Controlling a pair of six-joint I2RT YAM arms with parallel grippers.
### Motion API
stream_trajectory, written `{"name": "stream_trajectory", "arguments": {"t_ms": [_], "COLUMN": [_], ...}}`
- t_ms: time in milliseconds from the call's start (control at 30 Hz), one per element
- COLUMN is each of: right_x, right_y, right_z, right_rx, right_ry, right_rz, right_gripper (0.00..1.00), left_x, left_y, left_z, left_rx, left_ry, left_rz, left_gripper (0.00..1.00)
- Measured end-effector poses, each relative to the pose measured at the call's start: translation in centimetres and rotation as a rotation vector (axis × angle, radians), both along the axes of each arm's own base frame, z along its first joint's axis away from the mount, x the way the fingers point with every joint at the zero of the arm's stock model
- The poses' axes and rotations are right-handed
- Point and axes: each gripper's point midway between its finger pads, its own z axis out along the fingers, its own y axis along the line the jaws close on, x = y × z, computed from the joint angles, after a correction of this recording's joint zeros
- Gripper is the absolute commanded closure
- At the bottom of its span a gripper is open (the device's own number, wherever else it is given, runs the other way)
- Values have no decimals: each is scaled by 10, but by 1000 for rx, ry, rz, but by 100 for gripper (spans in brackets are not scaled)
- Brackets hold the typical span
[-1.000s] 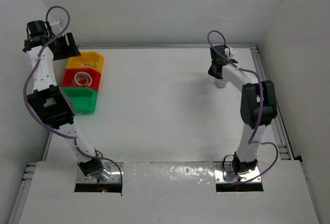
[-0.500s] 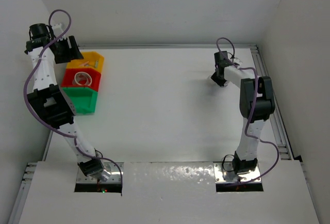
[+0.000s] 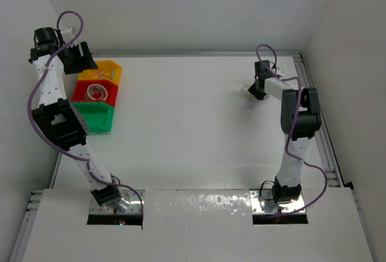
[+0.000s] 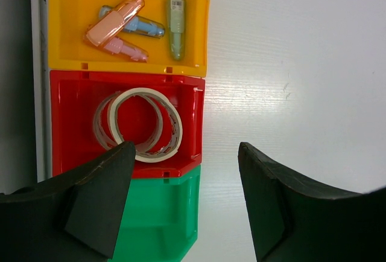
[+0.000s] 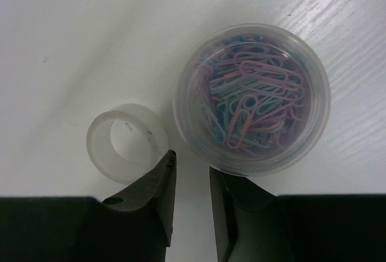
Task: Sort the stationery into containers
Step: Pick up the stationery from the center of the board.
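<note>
The containers are three joined bins at the table's left: yellow (image 4: 66,20), red (image 4: 72,102) and green (image 4: 163,226). In the yellow one lie small capsule pieces: orange (image 4: 114,26), blue (image 4: 140,25), green (image 4: 176,29) and pink (image 4: 125,48). Tan and whitish tape rings (image 4: 145,126) lie in the red one. The green bin looks bare. My left gripper (image 4: 184,192) hovers open above the bins, holding nothing. At the far right my right gripper (image 5: 192,174) is low over the table, open only a little, with nothing between its jaws. Its left fingertip overlaps a clear tape ring (image 5: 123,144).
A clear round tub of coloured paper clips (image 5: 252,98) stands just right of the clear tape ring, beside the right fingertip. A metal rail (image 3: 316,111) runs along the table's right edge. White walls close in the back and both sides.
My right gripper has dropped lower toward the table at the far right and its jaws have parted slightly. The left arm has hardly moved.
</note>
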Motion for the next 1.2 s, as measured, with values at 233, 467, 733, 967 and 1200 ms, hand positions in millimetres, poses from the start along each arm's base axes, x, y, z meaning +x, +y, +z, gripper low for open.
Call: {"name": "stream_trajectory", "arguments": {"t_ms": [233,467,733,967,1200], "right_x": [4,21,38,29,31], "right_y": [4,14,18,12,12], "right_z": [3,32,50,9,-1], "right_rx": [-31,-80,-72,-67,-52], "right_ry": [-15,-81,-123,-18,24], "right_rz": [35,77,70,47,19], "right_gripper": [70,67,67,67,83], "left_x": [0,0,0,0,0], "left_y": [0,-1,-1,-1,-2], "left_z": [0,0,0,1,1], "left_rx": [0,-4,-7,-9,-16], "left_ry": [0,0,0,-1,-2], "left_rz": [0,2,3,1,1], "left_gripper": [33,33,33,33,33]}}
